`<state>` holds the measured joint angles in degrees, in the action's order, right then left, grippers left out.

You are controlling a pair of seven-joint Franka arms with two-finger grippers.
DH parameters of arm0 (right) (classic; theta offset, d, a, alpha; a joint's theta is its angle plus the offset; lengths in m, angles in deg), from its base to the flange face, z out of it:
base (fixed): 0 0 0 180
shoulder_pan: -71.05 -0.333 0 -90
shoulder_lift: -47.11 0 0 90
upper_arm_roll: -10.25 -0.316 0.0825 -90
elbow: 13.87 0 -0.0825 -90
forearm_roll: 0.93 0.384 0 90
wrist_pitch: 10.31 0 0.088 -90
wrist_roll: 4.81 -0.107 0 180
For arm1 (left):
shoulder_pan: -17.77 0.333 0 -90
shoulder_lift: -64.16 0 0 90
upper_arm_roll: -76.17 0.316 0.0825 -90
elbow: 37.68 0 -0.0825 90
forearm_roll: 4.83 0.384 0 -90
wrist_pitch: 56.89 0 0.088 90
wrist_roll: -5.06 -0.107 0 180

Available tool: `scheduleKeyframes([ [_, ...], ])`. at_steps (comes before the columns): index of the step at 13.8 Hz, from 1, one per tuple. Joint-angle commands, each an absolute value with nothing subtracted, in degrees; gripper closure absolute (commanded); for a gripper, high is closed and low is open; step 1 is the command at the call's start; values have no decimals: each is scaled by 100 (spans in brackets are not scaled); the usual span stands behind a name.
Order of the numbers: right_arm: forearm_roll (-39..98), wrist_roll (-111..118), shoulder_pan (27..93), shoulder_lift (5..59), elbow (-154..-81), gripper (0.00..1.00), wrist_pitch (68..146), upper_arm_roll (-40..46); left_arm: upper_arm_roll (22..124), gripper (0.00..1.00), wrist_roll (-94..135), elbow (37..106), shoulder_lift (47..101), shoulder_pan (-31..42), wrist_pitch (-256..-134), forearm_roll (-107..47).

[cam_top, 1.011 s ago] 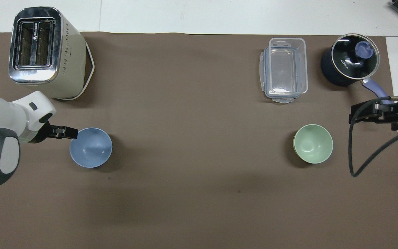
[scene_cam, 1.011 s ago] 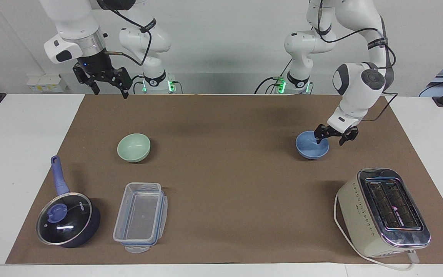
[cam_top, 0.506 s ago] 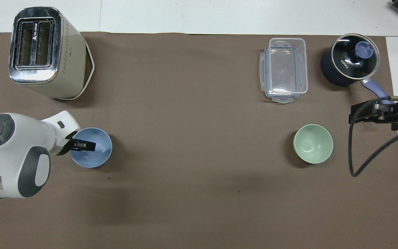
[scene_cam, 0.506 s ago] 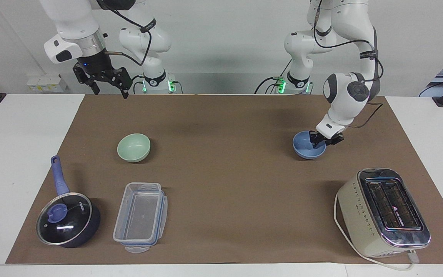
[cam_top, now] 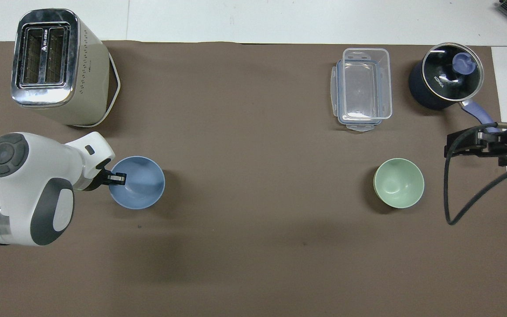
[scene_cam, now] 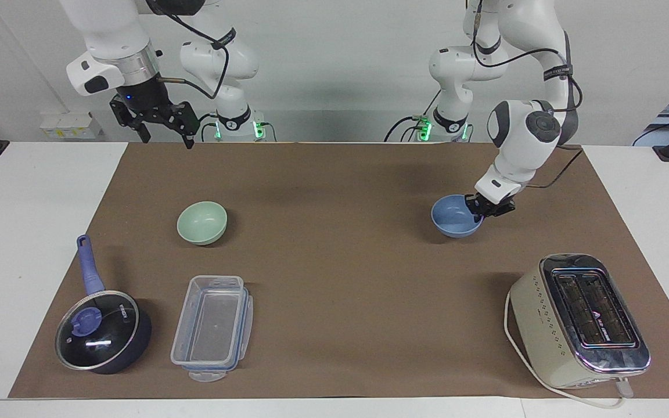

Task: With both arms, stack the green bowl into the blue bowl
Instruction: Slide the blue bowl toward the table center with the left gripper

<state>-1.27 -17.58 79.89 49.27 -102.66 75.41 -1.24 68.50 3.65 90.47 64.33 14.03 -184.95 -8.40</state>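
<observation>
The blue bowl point(scene_cam: 455, 217) point(cam_top: 139, 184) sits upright toward the left arm's end of the brown mat. My left gripper point(scene_cam: 488, 206) point(cam_top: 115, 178) is shut on the bowl's rim, on the side toward that end of the table. I cannot tell whether the bowl rests on the mat or hangs just above it. The green bowl point(scene_cam: 202, 222) point(cam_top: 398, 182) stands alone on the mat toward the right arm's end. My right gripper point(scene_cam: 166, 138) point(cam_top: 451, 147) is open and empty. It waits high over the mat's edge near the right arm's base.
A cream toaster point(scene_cam: 578, 319) point(cam_top: 57, 66) stands farther from the robots than the blue bowl. A clear plastic container point(scene_cam: 212, 328) point(cam_top: 363, 88) and a dark blue lidded saucepan point(scene_cam: 102, 331) point(cam_top: 445, 81) lie farther out than the green bowl.
My left gripper closed on the blue bowl's rim and moved the bowl a little toward the middle of the table. The right arm and the green bowl have not moved.
</observation>
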Motion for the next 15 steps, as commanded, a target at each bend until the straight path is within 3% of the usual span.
scheduleKeyframes([
  [1, -6, -1641, 8081, 4983, -10343, 0, 7626, -144, 6896, 100, 672, 9003, 6381, 830, -18380, -992],
  [5, -14, -1624, 8133, 4992, -10352, 0, 7617, -144, 6896, 100, 1638, 9082, 6293, -303, -18714, -1327],
  [10, -14, -1623, 8134, 4992, -10378, 0, 7644, -144, 6914, 100, 2817, 9398, 6556, -1553, -19759, -1327],
  [11, -14, -1632, 8134, 5001, -10387, 0, 7653, -144, 6914, 87, 2835, 9389, 6557, -1563, -19752, -1327],
  [12, -14, -1632, 8134, 5001, -10387, 0, 7661, -144, 6914, 29, 2844, 9389, 6566, -1545, -19752, -1327],
  [13, -14, -1632, 8134, 5001, -10387, 0, 7662, -144, 6922, 0, 2853, 9363, 6566, -1510, -19673, -1327],
  [15, -14, -1641, 8125, 5001, -10387, 0, 7679, -144, 6949, 0, 2766, 9276, 6627, -1414, -19655, -1327],
])
